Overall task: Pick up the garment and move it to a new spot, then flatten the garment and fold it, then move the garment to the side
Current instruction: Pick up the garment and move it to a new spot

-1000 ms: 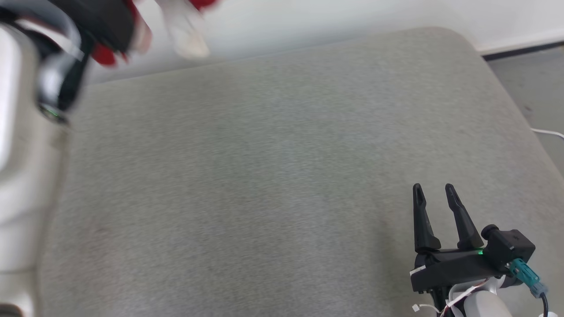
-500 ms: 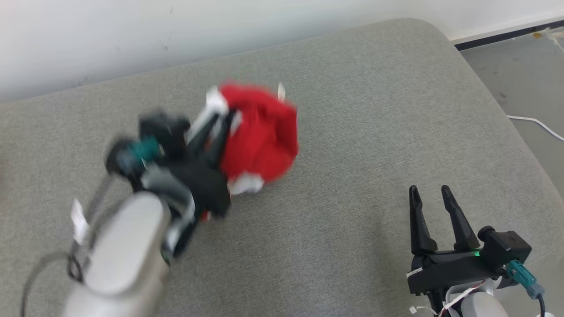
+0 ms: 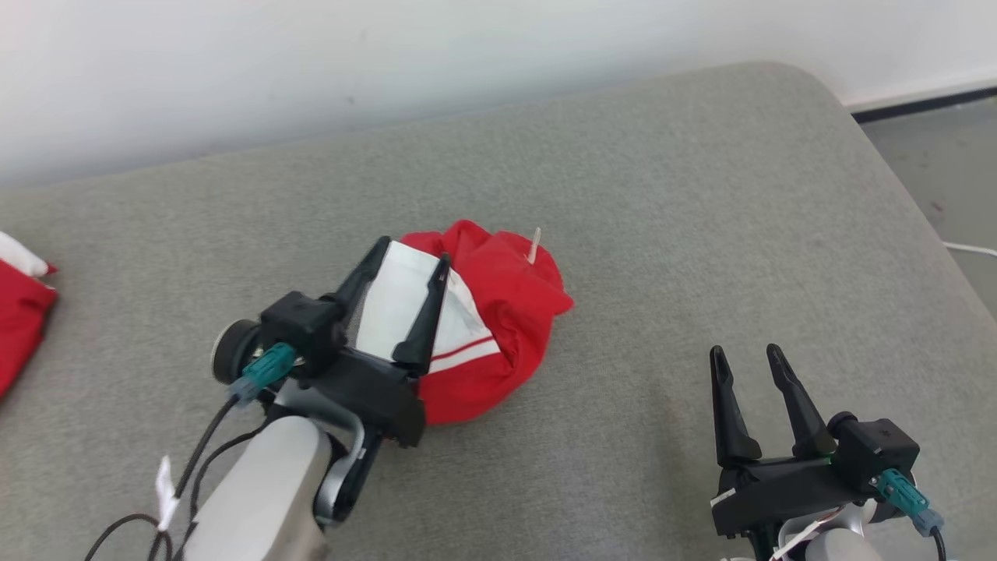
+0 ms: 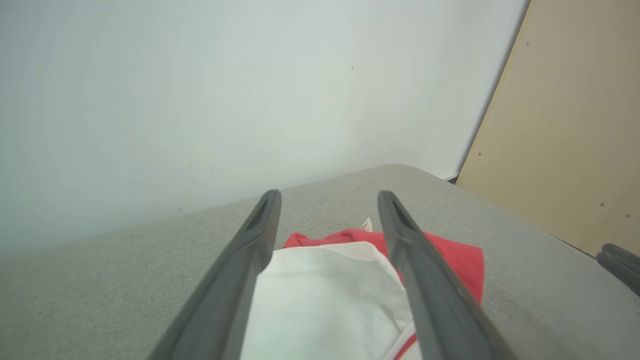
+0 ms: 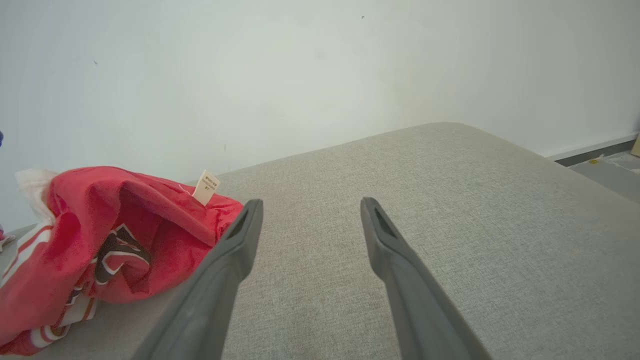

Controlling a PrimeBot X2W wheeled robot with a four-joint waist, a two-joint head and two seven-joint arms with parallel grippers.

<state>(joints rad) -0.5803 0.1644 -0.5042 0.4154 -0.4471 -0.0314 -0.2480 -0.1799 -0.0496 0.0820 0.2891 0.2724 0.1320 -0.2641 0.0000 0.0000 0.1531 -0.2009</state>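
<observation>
The crumpled red-and-white fabric garment [image 3: 498, 312] sits heaped near the middle of the grey upholstered cushion [image 3: 662, 195]; to flatten it well, I judge, take an outer edge rather than the bunched centre and draw it outward across the cushion. The left fingers [image 3: 427, 308] stand wide apart astride its white panel, gripping nothing, while the right fingers [image 3: 724, 405], equally wide and empty, hover over the cushion's near right part.

Grey fabric cushion [image 3: 623, 195], rounded at far right corner, sits against white wall [image 3: 311, 62]. Dark baseboard [image 3: 919, 104] at right, above grey floor [image 3: 935, 164]; white cable [image 3: 970, 249] lies on floor. Tan panel [image 4: 565, 125] stands beside wall. Red-and-white cloth [image 3: 19, 319] lies at cushion's left edge.
</observation>
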